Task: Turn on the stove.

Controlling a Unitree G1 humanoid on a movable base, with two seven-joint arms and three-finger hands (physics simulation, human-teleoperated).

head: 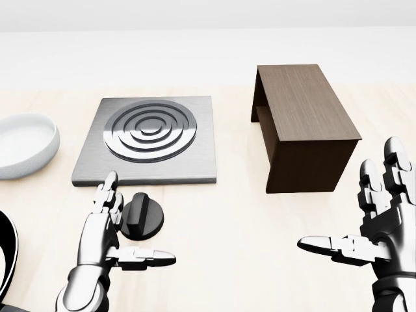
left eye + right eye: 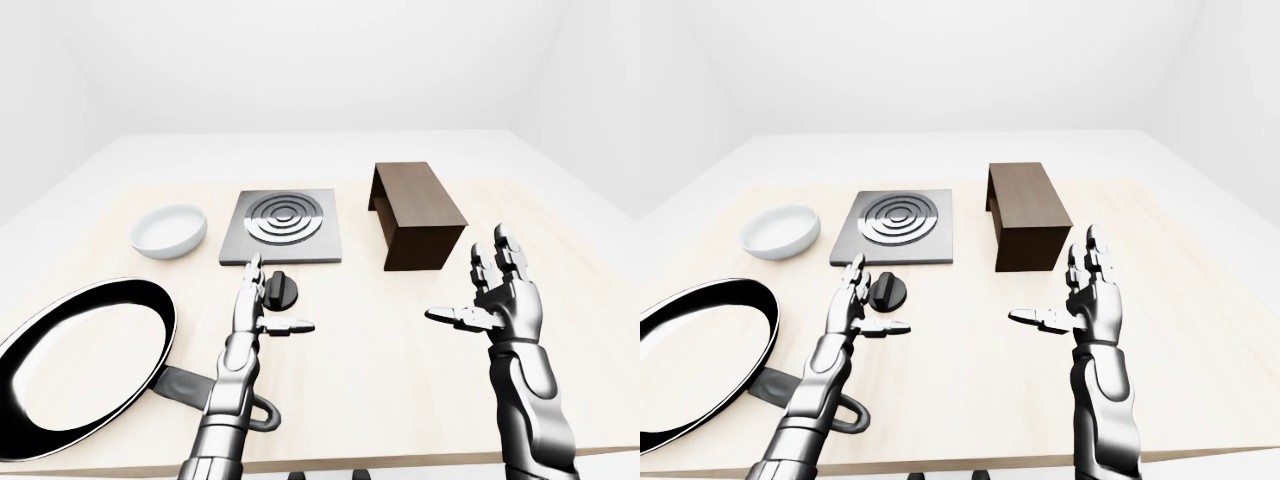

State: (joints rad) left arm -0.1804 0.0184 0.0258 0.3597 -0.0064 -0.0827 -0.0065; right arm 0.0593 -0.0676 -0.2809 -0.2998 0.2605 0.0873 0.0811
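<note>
The stove (image 1: 148, 140) is a flat grey square plate with concentric rings, left of centre in the head view. Its black round knob (image 1: 142, 216) lies on the wooden table just below the plate. My left hand (image 1: 120, 227) is open beside the knob, its upright fingers (image 1: 104, 205) at the knob's left edge and its thumb stretched out underneath; I cannot tell whether they touch. My right hand (image 1: 361, 218) hovers open at the lower right, palm turned inward, holding nothing.
A dark wooden box-shaped stand (image 1: 303, 127) sits right of the stove. A white bowl (image 1: 23, 144) rests at the left edge. A large black frying pan (image 2: 80, 362) lies at the lower left, its handle under my left forearm. The table edge (image 2: 400, 462) runs along the bottom.
</note>
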